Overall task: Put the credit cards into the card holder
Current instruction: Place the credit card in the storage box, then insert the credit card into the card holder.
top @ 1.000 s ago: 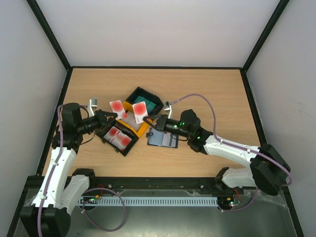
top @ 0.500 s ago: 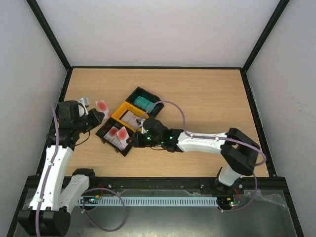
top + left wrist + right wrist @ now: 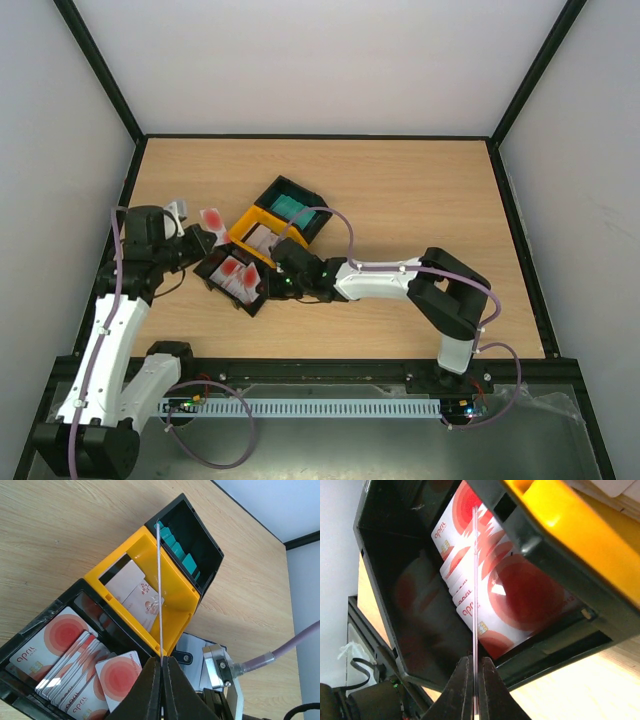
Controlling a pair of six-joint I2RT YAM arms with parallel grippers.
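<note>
two cards pinched, holder half buried

on the left: left gripper point(image 3: 203, 240) point(image 3: 161, 662), jaws narrow, clamps a red-and-white credit card point(image 3: 212, 218) point(image 3: 159, 590), edge-on to its wrist camera, above the table point(image 3: 420, 200) beside the black tray point(image 3: 216, 264) point(image 3: 47, 614).

on the right: right gripper point(image 3: 474, 666) pinches a second credit card point(image 3: 474, 580) just as tightly and hangs over the stack of red-and-white cards point(image 3: 60, 645) point(image 3: 520, 595) inside that tray.

around them: yellow tray point(image 3: 243, 222) point(image 3: 145, 550) wedged against the black tray, with whitish cards point(image 3: 132, 585) lying in it; beyond, touching it, another black tray point(image 3: 275, 186) point(image 3: 200, 525) with teal cards point(image 3: 175, 547) on edge.

in the way: card holder point(image 3: 194, 645) shows only as a light-blue corner past the yellow tray, partly under the right arm's metal bracket; from above, hidden beneath that arm.
</note>
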